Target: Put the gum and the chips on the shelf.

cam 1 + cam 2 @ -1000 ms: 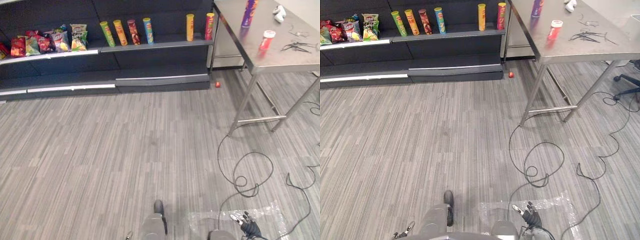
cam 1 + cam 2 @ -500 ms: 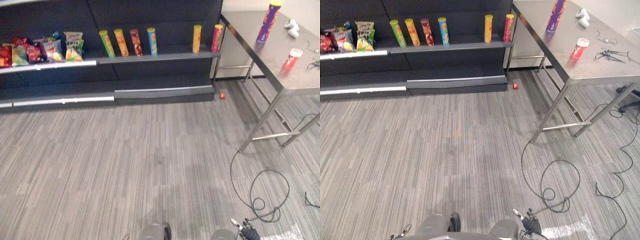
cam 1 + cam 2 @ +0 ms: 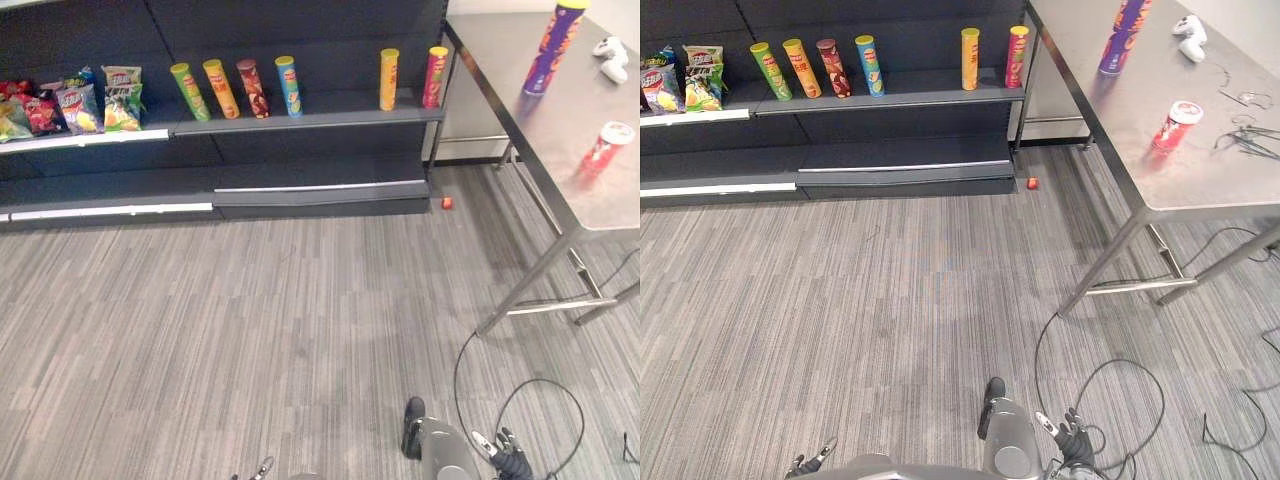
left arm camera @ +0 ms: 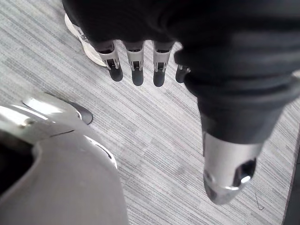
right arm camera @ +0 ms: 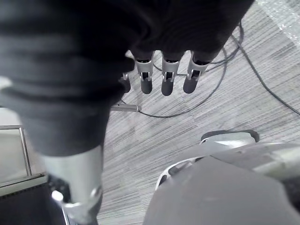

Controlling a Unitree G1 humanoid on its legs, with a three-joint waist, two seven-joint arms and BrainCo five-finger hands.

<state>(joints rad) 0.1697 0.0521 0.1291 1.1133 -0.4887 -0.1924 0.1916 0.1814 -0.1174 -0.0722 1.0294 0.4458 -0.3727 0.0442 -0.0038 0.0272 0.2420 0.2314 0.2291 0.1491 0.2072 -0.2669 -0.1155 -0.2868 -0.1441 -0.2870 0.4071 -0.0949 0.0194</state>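
Note:
A tall purple chips can [image 3: 552, 48] stands upright on the steel table [image 3: 500, 70] at the right. A small red gum tub [image 3: 606, 150] stands nearer on the same table. The dark shelf [image 3: 300, 120] runs along the back wall. My left hand [image 4: 137, 65] hangs low over the floor with straight fingers and holds nothing. My right hand [image 5: 168, 75] hangs the same way at my right side [image 3: 1072, 445], far below the table top, and it is open and empty too.
Several chips cans [image 3: 235, 88] stand in a row on the shelf, with snack bags [image 3: 70, 105] to their left. A small red thing [image 3: 446, 203] lies on the floor by the shelf. The table's legs [image 3: 525, 290] reach the carpet. A white shoe [image 4: 86, 44] shows by my left hand.
The whole picture has shifted, so the camera moved: the shelf and table now sit larger and nearer. Both hands still hang empty.

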